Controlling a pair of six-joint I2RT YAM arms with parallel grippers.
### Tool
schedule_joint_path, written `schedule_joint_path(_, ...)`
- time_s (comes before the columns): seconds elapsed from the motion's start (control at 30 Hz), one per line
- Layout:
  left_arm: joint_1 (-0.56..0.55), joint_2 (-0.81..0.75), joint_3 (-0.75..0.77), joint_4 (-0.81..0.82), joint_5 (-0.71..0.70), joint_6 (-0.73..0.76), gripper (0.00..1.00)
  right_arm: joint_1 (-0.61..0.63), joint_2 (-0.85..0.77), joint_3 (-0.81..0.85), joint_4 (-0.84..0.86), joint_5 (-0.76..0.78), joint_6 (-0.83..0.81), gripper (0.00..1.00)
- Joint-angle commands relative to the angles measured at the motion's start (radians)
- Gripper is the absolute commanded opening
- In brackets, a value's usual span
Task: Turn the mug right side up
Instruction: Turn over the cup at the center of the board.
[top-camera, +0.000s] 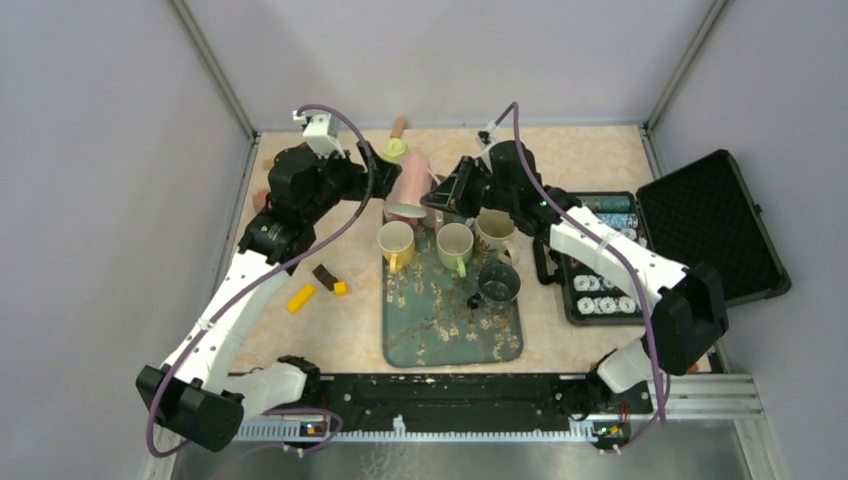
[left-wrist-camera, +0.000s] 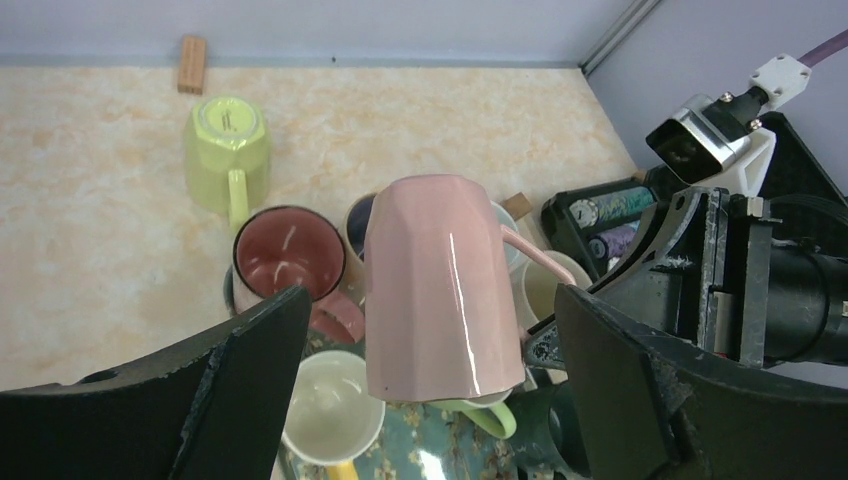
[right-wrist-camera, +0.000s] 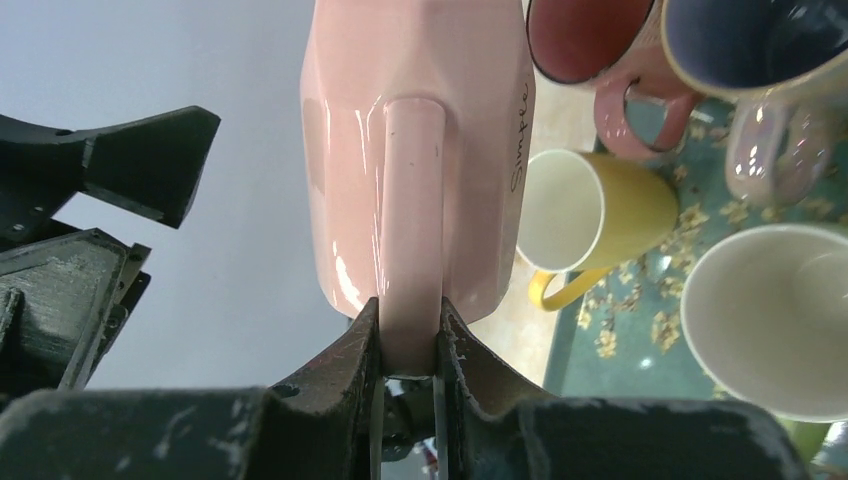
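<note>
One pink faceted ceramic mug (left-wrist-camera: 440, 290): hangs above the far end of the tray, base uppermost, mouth downward, slightly tilted; not yet right side up. Pinched at its handle (right-wrist-camera: 412, 250) by the right end effector (right-wrist-camera: 410, 345), fingers nearly closed, one pressed against each side of the handle.

One left end effector (left-wrist-camera: 432, 300): spread wide, holding nothing; black fingers (left-wrist-camera: 250, 360) flank the pink mug on either side, apart from its walls.

One teal floral-patterned rectangular tray (top-camera: 450, 330): lies on the marbled beige surface (top-camera: 580, 160) between the two arms.

Four upright mugs on the tray:
- yellow mug (top-camera: 396, 243)
- pale green mug (top-camera: 455, 245)
- dark grey mug (top-camera: 498, 283)
- cream mug (top-camera: 495, 232), at the far right corner

One pink mug with maroon interior (left-wrist-camera: 290, 255): upright, just beside the raised mug.

One lime-green mug (left-wrist-camera: 228, 150): upside down on the surface beyond the tray.

One small wooden block (left-wrist-camera: 192, 63): against the far wall.

One open black case (top-camera: 700, 230): right of the tray, spools inside.

Three loose blocks left of the tray: yellow bar (top-camera: 300, 298), brown bar (top-camera: 324, 275), small yellow cube.
</note>
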Motion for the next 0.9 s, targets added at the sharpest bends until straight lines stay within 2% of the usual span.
schedule_joint_path(0.0,0.037,-0.071,-0.033,-0.032,0.018,-0.046,0.98,-0.005,-0.062,-0.031,0.251,-0.099,0.161,0.00)
schedule_joint_path(0.23,0.051,-0.118,-0.056,-0.084,0.050,-0.036,0.98,-0.012,-0.118,-0.116,0.269,-0.181,0.346,0.00)
schedule_joint_path(0.43,0.051,-0.135,-0.083,-0.097,0.076,-0.030,0.98,-0.012,-0.166,-0.173,0.173,-0.233,0.447,0.00)
schedule_joint_path(0.67,0.052,-0.139,-0.097,-0.097,0.109,-0.027,0.98,-0.012,-0.231,-0.222,-0.074,-0.331,0.457,0.00)
schedule_joint_path(0.87,0.052,-0.147,-0.113,-0.106,0.116,-0.015,0.98,0.014,-0.350,-0.398,-0.118,-0.329,0.567,0.00)
